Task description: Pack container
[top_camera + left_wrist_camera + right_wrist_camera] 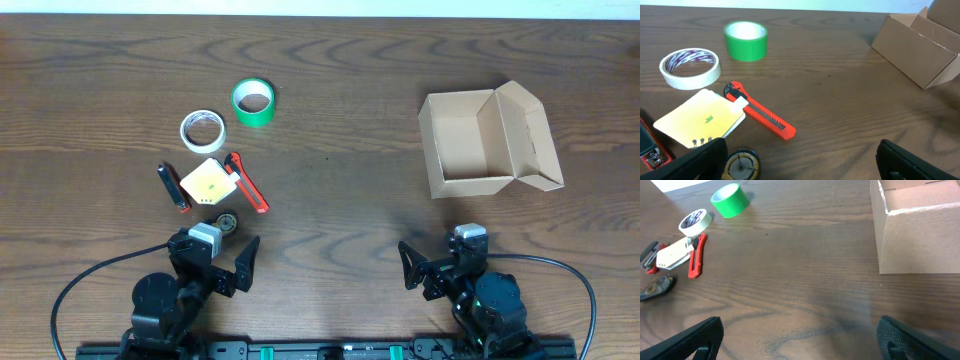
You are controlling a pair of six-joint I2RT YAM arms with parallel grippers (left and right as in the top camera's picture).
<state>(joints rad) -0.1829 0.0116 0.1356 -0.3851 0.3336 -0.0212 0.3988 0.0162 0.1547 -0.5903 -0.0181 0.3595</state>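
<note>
Plainly, the right gripper (445, 268) sat at the near edge of the table (340, 210) with its two dark fingers spread wide and nothing between them; the right wrist view (800, 337) showed only bare wood grain in the gap. Just ahead of it, apart and untouched, lay the container (470, 150), a plain tan cardboard box with square corners, its hinged flap lid thrown back to the robot's right. Its inside was bare cardboard, with nothing packed in it. The left gripper (214, 262) was likewise released and held nothing, and the container (915, 47) lay well apart from it, far off to its right. Close before the left gripper lay a small round dark object (227, 221), too small to identify. Beyond that, a yellow square pad (207, 181) lay flat, with a red box cutter (247, 182) touching its right side and a slim black-and-red tool (173, 187) just beside its left. Farther back stood a white tape roll (202, 130) and, near it, a glossy green tape roll (254, 101), both resting flat on the brown wooden top.
</note>
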